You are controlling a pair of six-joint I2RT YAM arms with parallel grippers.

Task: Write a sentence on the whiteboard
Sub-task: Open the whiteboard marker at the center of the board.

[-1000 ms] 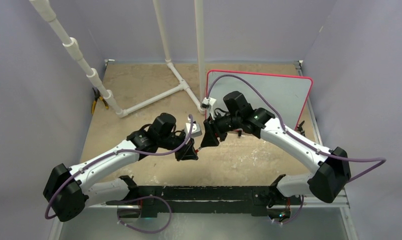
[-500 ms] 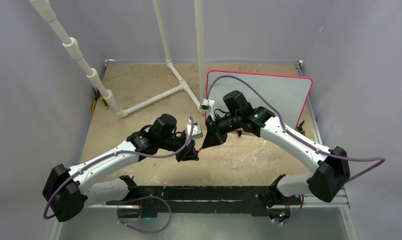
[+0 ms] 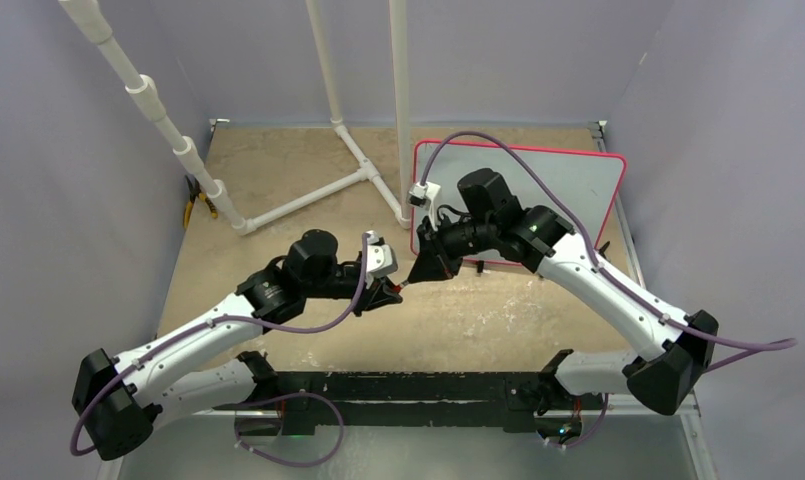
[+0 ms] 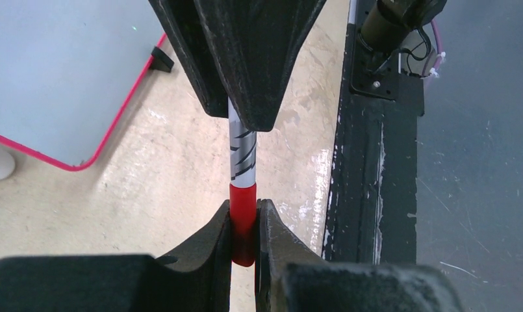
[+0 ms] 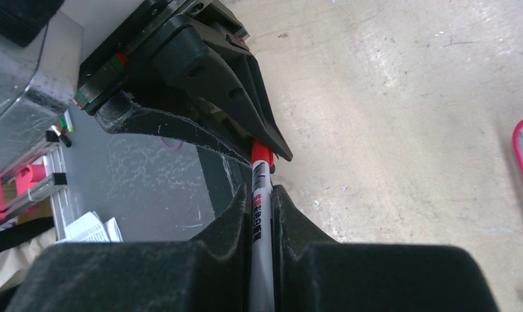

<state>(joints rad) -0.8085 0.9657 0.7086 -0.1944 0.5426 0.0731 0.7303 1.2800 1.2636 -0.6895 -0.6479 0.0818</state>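
Where the black rail (image 3: 408,386) is fixed along the near edge of the tabletop (image 3: 278,175), the left arm (image 3: 203,332) and the right arm (image 3: 603,290) are mounted towards its two ends. Both are bent inward so that their tips are brought together over the middle of the tabletop. A marker (image 4: 242,153) is held between them, raised off the surface and shared by both.

Its red cap (image 4: 243,205) is clamped by the left jaws, which are closed tight on it from either side. In the left wrist view the cap is seen pinched between them, with the white barrel and its grey printing running away towards the other arm. The barrel is gripped by the right jaws, likewise clenched firmly on it. In the right wrist view it is seen passing up between them, its cap end reaching into the left jaws just beyond. The two sets of jaws are placed tip to tip, with only a short length of barrel left bare between them.

Beyond them, the beige tabletop is marked with pale scuffs. Farther back on the right, the whiteboard (image 3: 573,185) is laid on the tabletop, edged by a thin red-pink frame, and its near left part is covered by the wrist of the right arm. One small black foot (image 4: 160,60) is shown at its edge in the left wrist view. At the far left and centre, white pipes (image 3: 399,100) are stood up from the tabletop. The whole space is closed in by pale purple walls (image 3: 708,120).
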